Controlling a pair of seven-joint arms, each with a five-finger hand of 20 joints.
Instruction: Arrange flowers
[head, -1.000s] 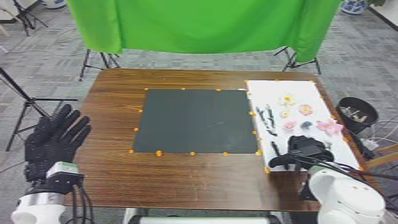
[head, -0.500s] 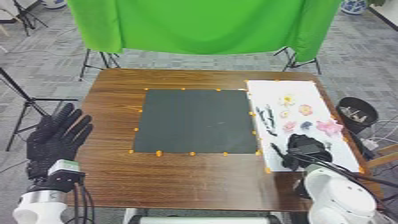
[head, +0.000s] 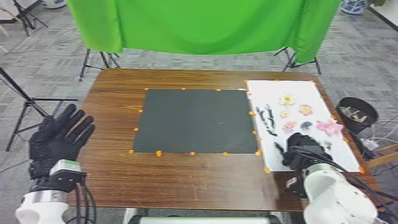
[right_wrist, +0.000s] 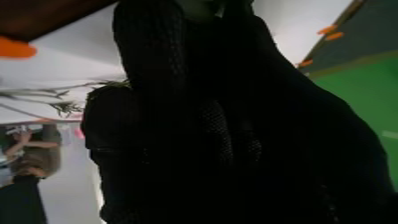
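Fingers partly spread on my left hand (head: 53, 146); my right hand (head: 305, 149) is closing. Head view gives pink flower (head: 329, 127) just beyond it on white sheet (head: 269, 89), right wrist view leafy stems (right_wrist: 65, 106) beside it.

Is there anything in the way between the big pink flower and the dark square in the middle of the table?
Yes. A small dark piece, a small pink flower and some thin dark strips lie between the big pink flower and the dark square.
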